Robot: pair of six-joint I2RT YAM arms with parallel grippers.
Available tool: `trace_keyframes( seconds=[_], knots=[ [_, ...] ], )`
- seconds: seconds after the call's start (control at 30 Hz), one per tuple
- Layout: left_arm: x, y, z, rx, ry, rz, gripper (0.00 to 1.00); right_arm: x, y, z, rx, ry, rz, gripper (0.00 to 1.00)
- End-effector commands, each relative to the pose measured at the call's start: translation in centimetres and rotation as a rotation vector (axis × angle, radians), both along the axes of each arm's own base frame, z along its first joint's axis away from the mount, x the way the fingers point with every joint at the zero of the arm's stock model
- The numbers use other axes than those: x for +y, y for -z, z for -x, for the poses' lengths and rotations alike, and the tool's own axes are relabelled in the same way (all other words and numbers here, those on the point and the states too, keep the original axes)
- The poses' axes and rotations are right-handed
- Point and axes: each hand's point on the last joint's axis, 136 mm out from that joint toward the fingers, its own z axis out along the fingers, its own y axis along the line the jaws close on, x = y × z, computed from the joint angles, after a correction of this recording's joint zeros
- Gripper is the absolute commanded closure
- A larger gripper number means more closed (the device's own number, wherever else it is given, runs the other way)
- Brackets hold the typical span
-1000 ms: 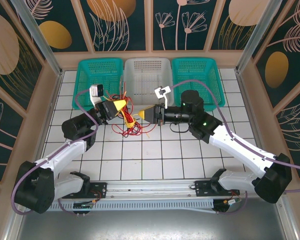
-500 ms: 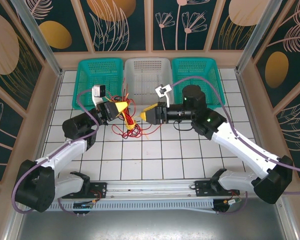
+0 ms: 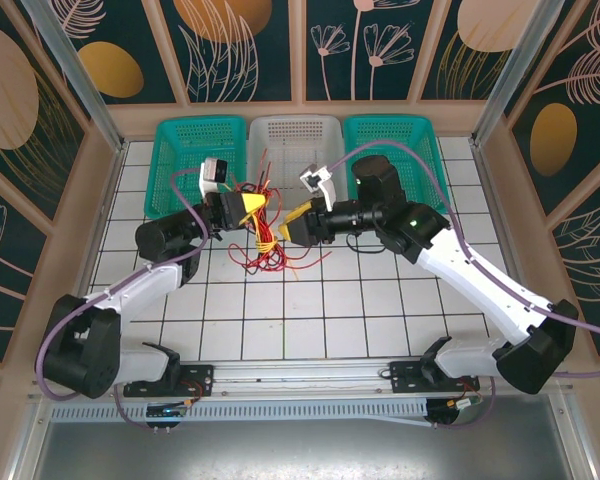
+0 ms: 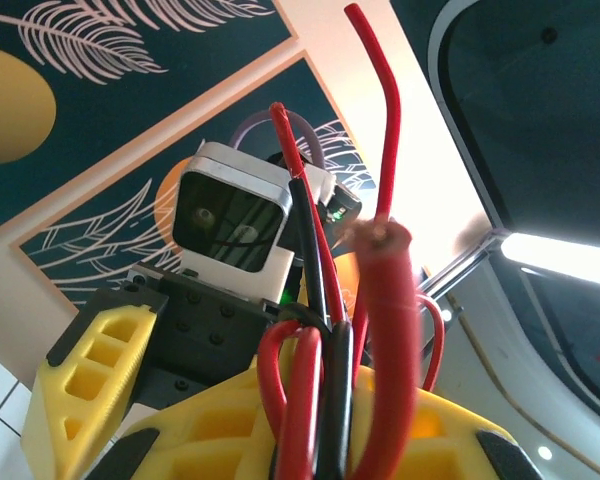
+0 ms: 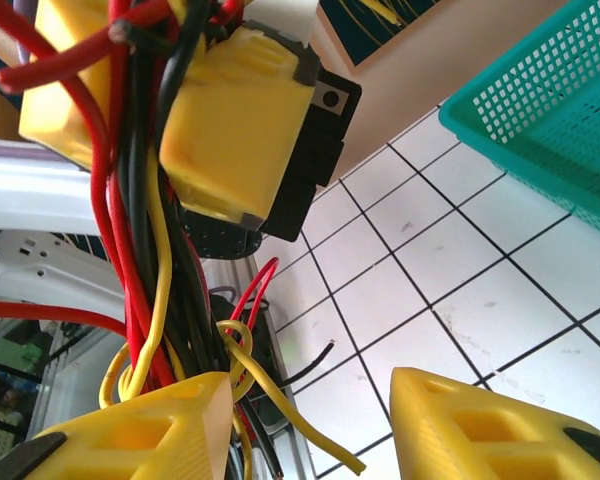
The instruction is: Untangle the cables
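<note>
The cables (image 3: 264, 245) are a tangled bundle of red, black and yellow wires hanging from my left gripper (image 3: 254, 206) above the tiled floor. In the left wrist view the left gripper (image 4: 330, 405) is shut on red and black cables (image 4: 390, 300), whose ends stick up past it. My right gripper (image 3: 289, 222) hovers just right of the bundle, facing the left one. In the right wrist view the right gripper (image 5: 310, 425) is open. The cables (image 5: 140, 250) run past its left finger (image 5: 130, 435), and a loose yellow end crosses into the gap.
Three baskets stand along the back wall: a teal basket (image 3: 202, 150), a white basket (image 3: 295, 145) and another teal basket (image 3: 395, 145), which also shows as a teal basket (image 5: 540, 110). White tiled floor (image 3: 310, 310) spreads in front, walls close in on both sides.
My left gripper has moved the bundle slightly to the right. My right gripper has opened and stayed nearly in place.
</note>
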Motion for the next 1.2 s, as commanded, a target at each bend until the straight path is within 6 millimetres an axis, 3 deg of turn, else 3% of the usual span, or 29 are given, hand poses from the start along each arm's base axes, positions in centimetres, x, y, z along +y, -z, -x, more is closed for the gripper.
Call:
trace_keyframes(
  seconds=[0.0,0.1,0.23,0.67,1.0,1.17],
  knots=[
    [1.2,-4.2,4.2,-0.266,0.036,0.113,1.00,-0.4,-0.3,0.1,-0.044,-0.002,0.005,0.47],
    [1.2,-4.4,4.4,-0.267,0.044,0.113,1.00,-0.6,-0.2,-0.1,-0.057,0.011,0.012,0.40],
    [1.2,-4.4,4.3,-0.256,0.041,0.121,1.00,-0.3,0.3,0.1,-0.038,-0.022,0.027,0.47],
    [1.1,-4.5,3.6,-0.221,0.041,0.134,1.00,-0.7,-1.2,0.0,-0.074,-0.001,-0.021,0.99],
    [1.5,-5.9,3.5,-0.151,0.015,0.250,1.00,-1.2,-1.4,-3.1,-0.073,0.092,-0.103,1.00],
    [0.6,-8.4,4.3,-0.111,0.048,0.383,1.00,-0.1,-1.3,-3.6,-0.015,0.037,-0.259,1.00]
  ],
)
